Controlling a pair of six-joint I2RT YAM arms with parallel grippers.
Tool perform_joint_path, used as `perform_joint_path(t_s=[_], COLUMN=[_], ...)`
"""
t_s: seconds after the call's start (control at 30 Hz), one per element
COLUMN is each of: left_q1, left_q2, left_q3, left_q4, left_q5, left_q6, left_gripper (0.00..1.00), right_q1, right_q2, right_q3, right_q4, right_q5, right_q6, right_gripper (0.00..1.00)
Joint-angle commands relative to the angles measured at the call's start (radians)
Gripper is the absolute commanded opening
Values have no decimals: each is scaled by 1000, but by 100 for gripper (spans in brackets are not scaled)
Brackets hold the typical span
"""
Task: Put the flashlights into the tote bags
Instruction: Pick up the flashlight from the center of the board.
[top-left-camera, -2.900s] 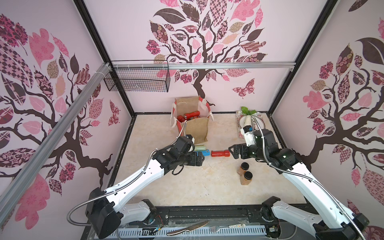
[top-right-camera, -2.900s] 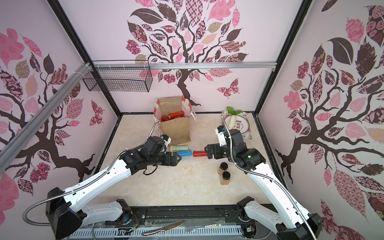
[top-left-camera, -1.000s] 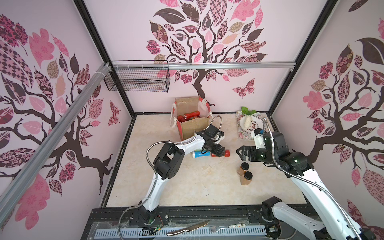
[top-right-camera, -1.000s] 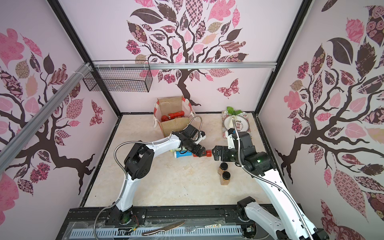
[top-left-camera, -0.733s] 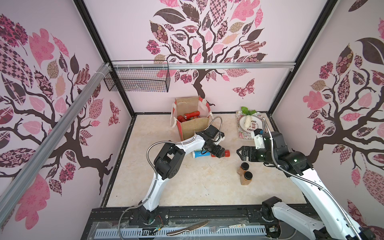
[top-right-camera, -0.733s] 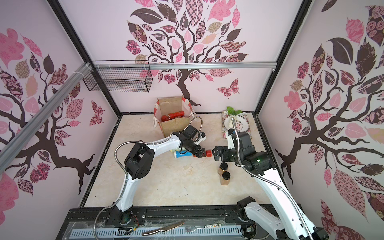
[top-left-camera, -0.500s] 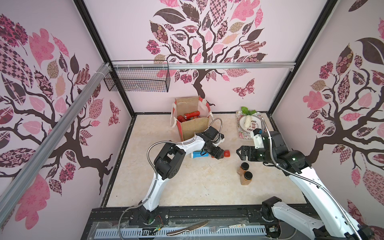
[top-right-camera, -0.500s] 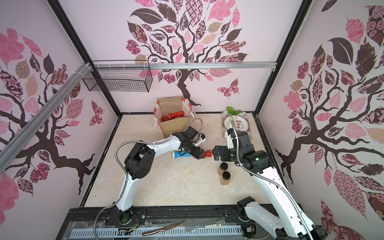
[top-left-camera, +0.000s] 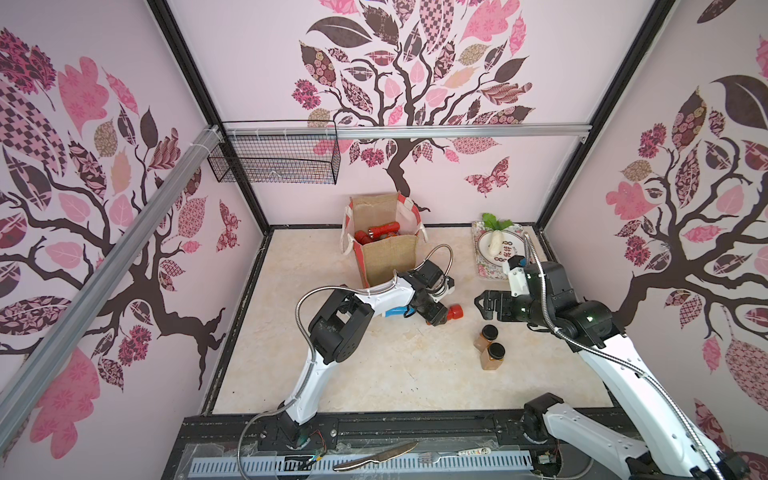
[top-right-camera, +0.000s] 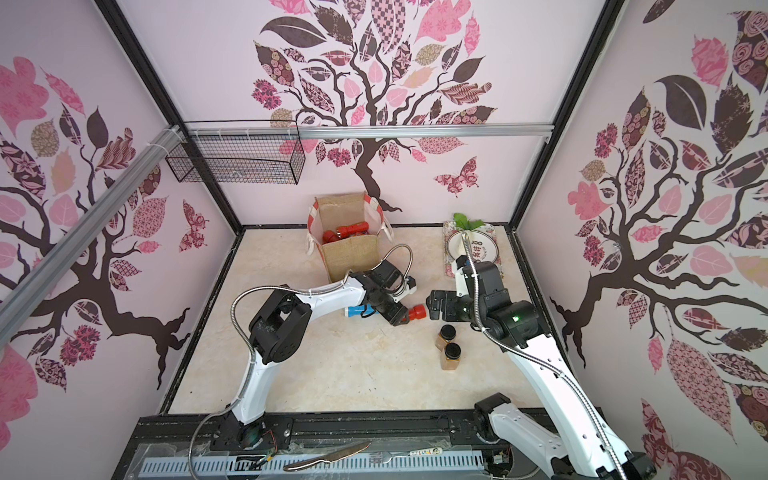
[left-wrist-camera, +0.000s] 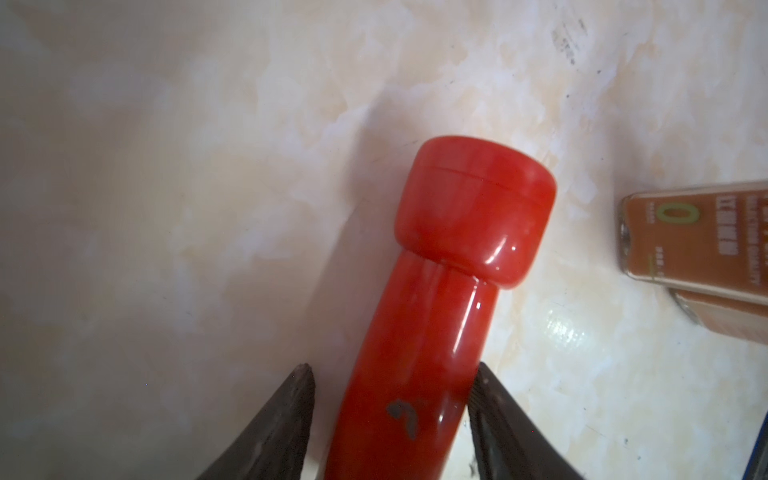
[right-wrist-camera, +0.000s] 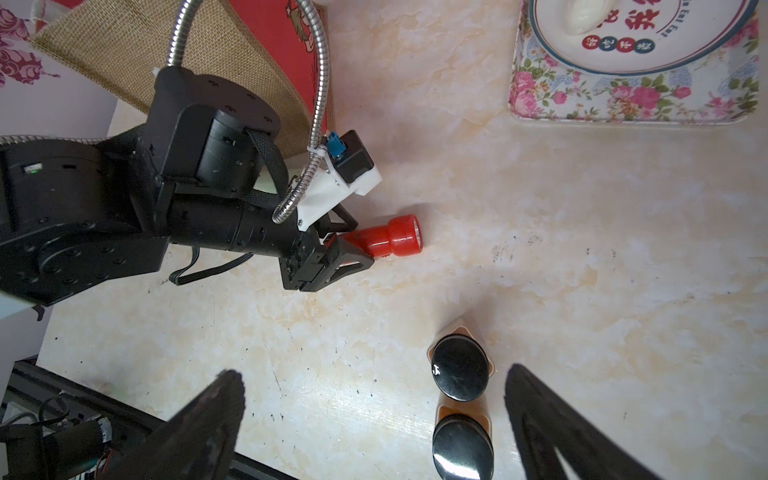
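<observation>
The step in hand is judged to be the pick-up of a red flashlight (top-left-camera: 456, 311), which lies on the table (top-left-camera: 374, 374) near its centre with the head toward 3 o'clock. The left gripper (left-wrist-camera: 392, 374) is set astride the barrel. In the left wrist view one finger (left-wrist-camera: 498, 415) is seen against the barrel, while a sliver of tabletop shows beside the other finger, so a firm pinch is not shown. The right gripper (right-wrist-camera: 372, 372) is spread wide and empty. It is held above the table at 3 o'clock from the flashlight head, near two jars (top-left-camera: 489, 332). The tote bag (top-left-camera: 388, 259) stands upright at 11 o'clock from the flashlight, and other red flashlights (top-left-camera: 380, 230) are seen inside it. A blue flashlight (top-left-camera: 395, 312) lies at 9 o'clock from the red one, partly hidden under the left arm. For the next move, the pinch should be completed, the flashlight raised clear of the bag's front wall, carried toward 11 o'clock and released over the opening. No brand is seen on the flashlight, only a grey scuff. On one jar label a green "0" can be read, but the remaining print is too blurred. On the plate (right-wrist-camera: 559, 43) at 1 o'clock, Chinese characters are printed, and the rim lettering appears to read "Eat Eat".
</observation>
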Motion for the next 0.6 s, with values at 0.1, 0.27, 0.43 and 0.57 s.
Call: perform_joint_path(t_s=[0.1, 0.27, 0.43, 0.57], left_q1=[-8, -20, -30, -30], left_q2=[-35, -48, -52, -49], left_q3=[-53, -74, -78, -84], left_q4=[-45, -47, -49, -42], left_q5=[-29, -57, -69, -63], left_q6=[22, 21, 15, 0], left_gripper=[54, 54, 54, 49], right_q1=[-2, -2, -3, -3], right_q2=[-18, -17, -17, -20], right_q3=[38, 44, 49, 49], right_q4=[11, 20, 30, 29], right_q5=[21, 26, 35, 40], right_q6=[-14, -18, -25, -27], right_gripper=[100, 100, 100, 100])
